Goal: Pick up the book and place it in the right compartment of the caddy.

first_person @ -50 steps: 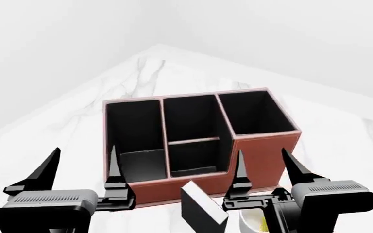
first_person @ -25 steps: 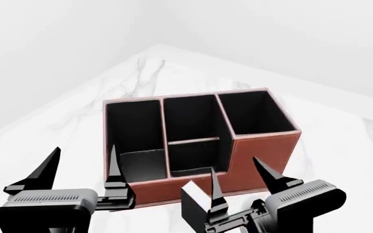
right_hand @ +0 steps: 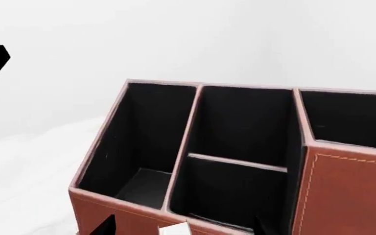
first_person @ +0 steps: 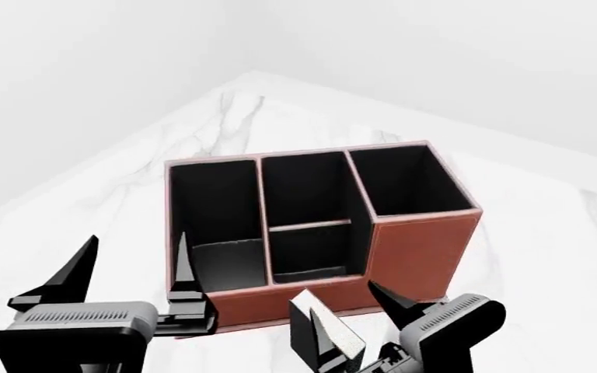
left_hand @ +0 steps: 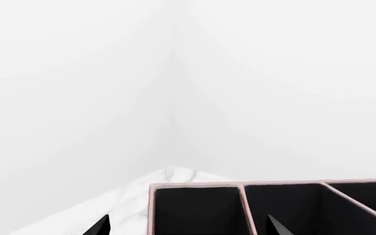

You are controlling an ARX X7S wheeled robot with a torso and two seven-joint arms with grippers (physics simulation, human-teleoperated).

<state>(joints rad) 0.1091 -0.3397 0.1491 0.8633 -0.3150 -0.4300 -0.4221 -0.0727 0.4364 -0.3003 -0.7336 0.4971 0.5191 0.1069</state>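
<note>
My right claw (first_person: pixel 356 322) is spread open straddling the book (first_person: pixel 322 334), could easily tip it toward the caddy (first_person: pixel 319 225).

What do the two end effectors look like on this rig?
Both match: the left end effector and right end effector each have two long, tapering black fingers on a grey block body with a ribbed grille strip. No cables or markings are visible.

White marble table (first_person: pixel 547 225), pale walls (first_person: pixel 91 62)
</note>
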